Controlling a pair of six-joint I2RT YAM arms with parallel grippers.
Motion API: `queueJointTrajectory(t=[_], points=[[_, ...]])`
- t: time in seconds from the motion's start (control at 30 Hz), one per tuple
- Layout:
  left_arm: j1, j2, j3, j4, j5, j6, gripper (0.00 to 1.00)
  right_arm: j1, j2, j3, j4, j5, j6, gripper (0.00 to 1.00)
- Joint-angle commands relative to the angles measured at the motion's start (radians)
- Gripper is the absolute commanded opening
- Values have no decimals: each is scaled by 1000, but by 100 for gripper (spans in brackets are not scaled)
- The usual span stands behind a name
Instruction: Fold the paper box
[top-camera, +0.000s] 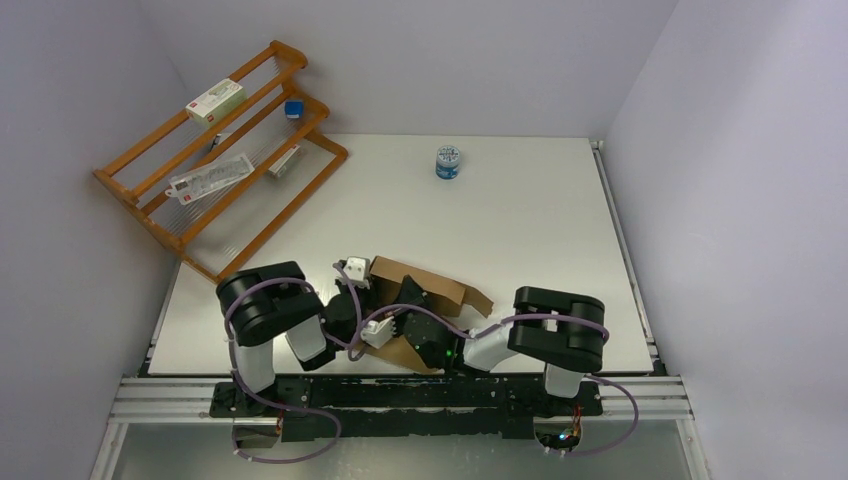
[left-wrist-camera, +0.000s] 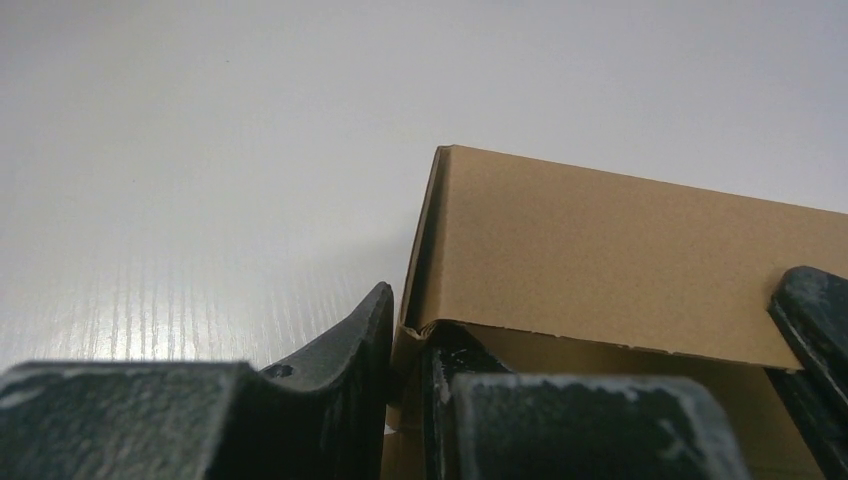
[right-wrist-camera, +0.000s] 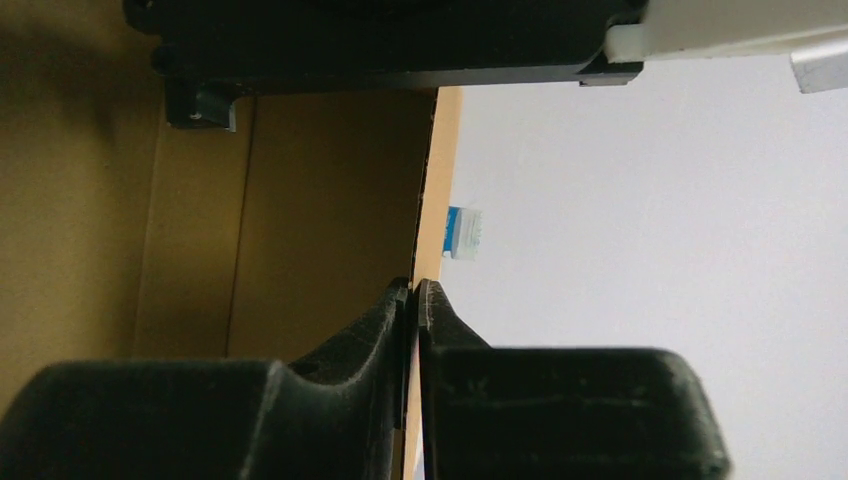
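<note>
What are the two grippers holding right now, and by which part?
Both hold the paper box. The right gripper pinches the thin edge of an upright panel. The left gripper clamps a panel edge just below a folded corner.

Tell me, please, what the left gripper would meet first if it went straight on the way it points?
Most likely the paper box itself: the left gripper looks shut on a cardboard edge at its corner, and the brown wall rises directly ahead.

A wooden rack (top-camera: 287, 52) at the white counter's (top-camera: 520, 220) far left holds a white carton (top-camera: 214, 100) and a clear packet (top-camera: 210, 178) (lying slanted), with a blue-and-white jar (top-camera: 448, 161) well apart.
</note>
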Motion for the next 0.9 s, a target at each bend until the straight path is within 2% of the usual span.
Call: queueJointTrajectory(t=[0.0,0.17,0.37,0.5,0.6,0.73,0.87], points=[[6,36,43,128,-194,-18,12,-17,-14,13,-16,8,99,12],[7,29,57,54,-231,-40,8,-46,-80,20,-101,-27,199,18],[10,65,51,121,-211,7,5,-95,-210,31,-220,-115,344,27],[16,88,24,213,-148,46,5,-118,-291,27,-253,-145,424,43],[27,74,11,199,-115,52,5,-150,-367,36,-320,-190,531,53],[73,34,-3,143,-39,49,5,-237,-470,103,-510,-342,726,57],[131,-25,-14,99,135,66,5,-327,-533,192,-657,-475,877,59]])
